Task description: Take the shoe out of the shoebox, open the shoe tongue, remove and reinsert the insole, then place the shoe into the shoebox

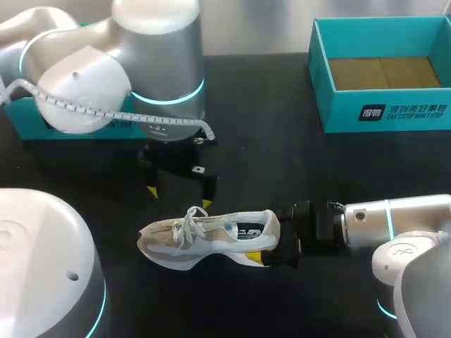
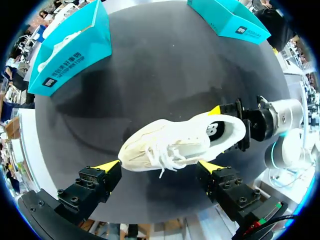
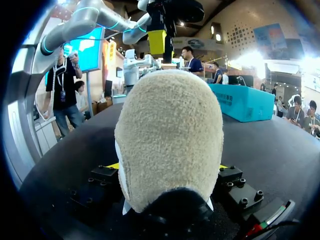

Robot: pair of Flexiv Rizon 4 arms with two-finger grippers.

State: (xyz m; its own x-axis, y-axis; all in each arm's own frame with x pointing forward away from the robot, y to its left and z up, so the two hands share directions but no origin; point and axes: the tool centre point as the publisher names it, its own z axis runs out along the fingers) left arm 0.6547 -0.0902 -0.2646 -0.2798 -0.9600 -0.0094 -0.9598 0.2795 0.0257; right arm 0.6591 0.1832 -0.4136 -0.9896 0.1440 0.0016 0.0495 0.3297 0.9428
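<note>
R gripper [image 3: 167,166] clamped on shoe [image 1: 211,236] heel from both sides; L gripper [image 2: 159,166] wide open, holding nothing, hovers above laces [image 2: 172,150], tips either side.

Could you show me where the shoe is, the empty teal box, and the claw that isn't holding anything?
shoe [image 1: 211,236]: head view, on its white side below the laces.
empty teal box [image 1: 342,113]: head view, on its front wall.
left gripper [image 1: 179,196]: head view, midway between its yellow fingertips.
</note>
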